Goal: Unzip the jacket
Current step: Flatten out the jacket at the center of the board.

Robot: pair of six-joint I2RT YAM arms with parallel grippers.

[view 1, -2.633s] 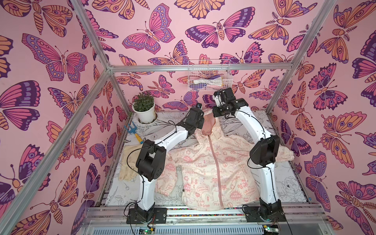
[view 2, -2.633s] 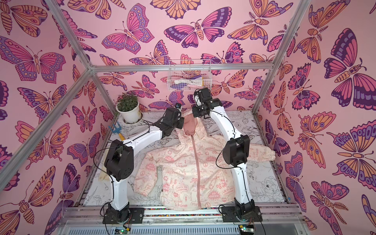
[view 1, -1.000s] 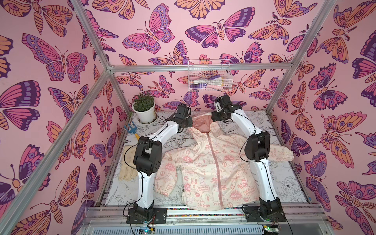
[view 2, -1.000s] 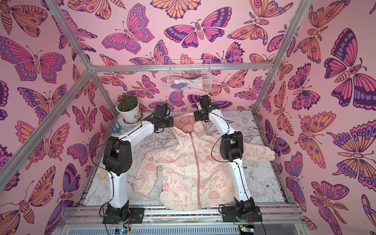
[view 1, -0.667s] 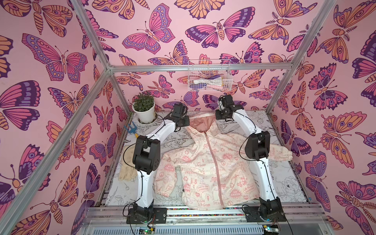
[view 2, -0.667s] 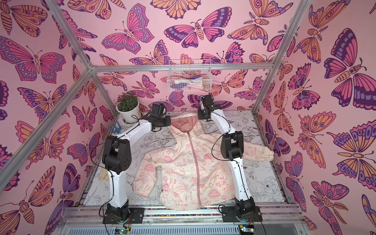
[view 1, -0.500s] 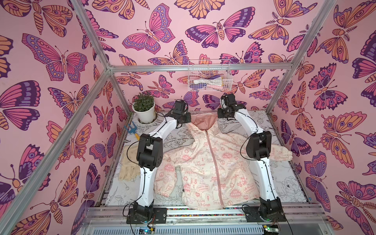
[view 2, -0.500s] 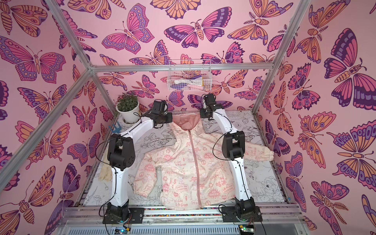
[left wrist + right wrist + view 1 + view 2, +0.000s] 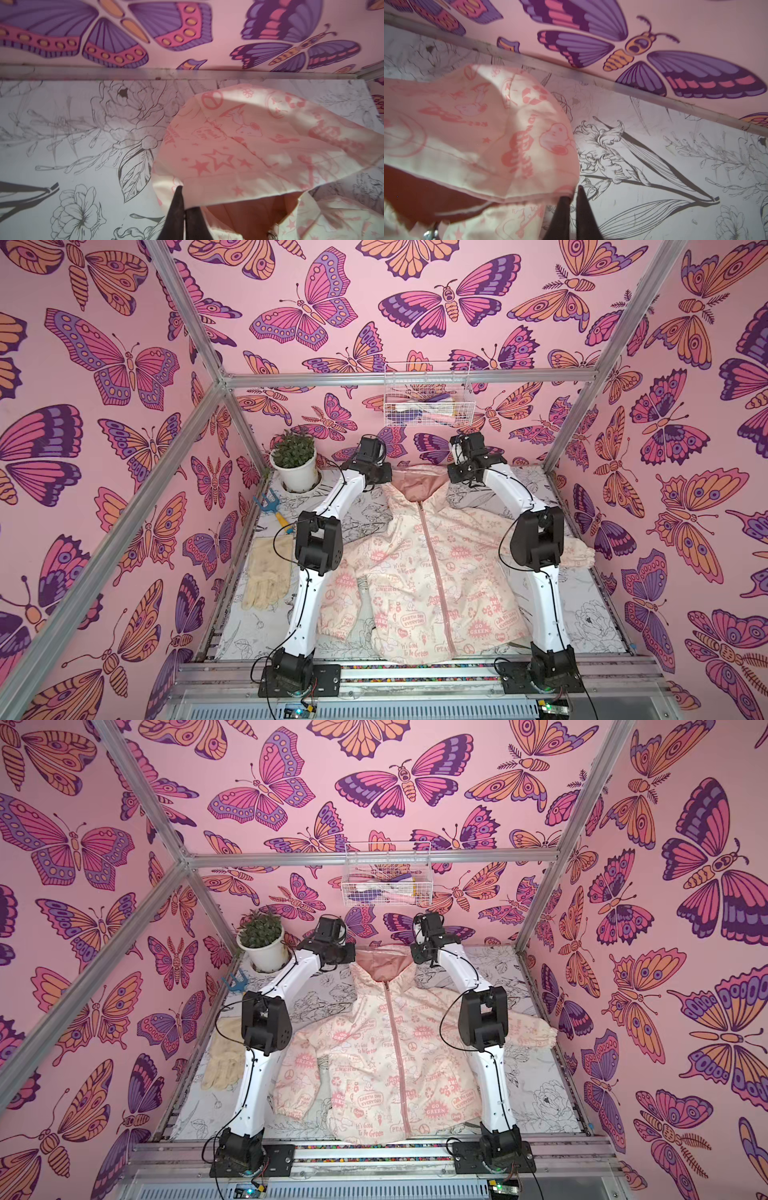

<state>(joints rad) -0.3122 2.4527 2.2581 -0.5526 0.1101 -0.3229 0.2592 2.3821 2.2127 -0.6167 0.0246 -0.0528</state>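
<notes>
Lying face up in the middle of the surface (image 9: 590, 614), the jacket (image 9: 465, 572) is spreading both sleeves outward, its pink zipper (image 9: 432, 572) running closed up to the neck. Both arms are arching toward the hood (image 9: 415, 483) at the far end. The left end effector (image 9: 186, 199) is pinching the hood's edge between nearly joined fingers. The right end effector (image 9: 572, 193) is showing a thin gap, the hem lying against one finger; whether it is gripping, I cannot tell.

A potted plant (image 9: 296, 464) stands far left, a blue hand rake (image 9: 271, 504) near it. A cream glove (image 9: 268, 572) lies nearer. A wire basket (image 9: 426, 400) hangs on the wall
</notes>
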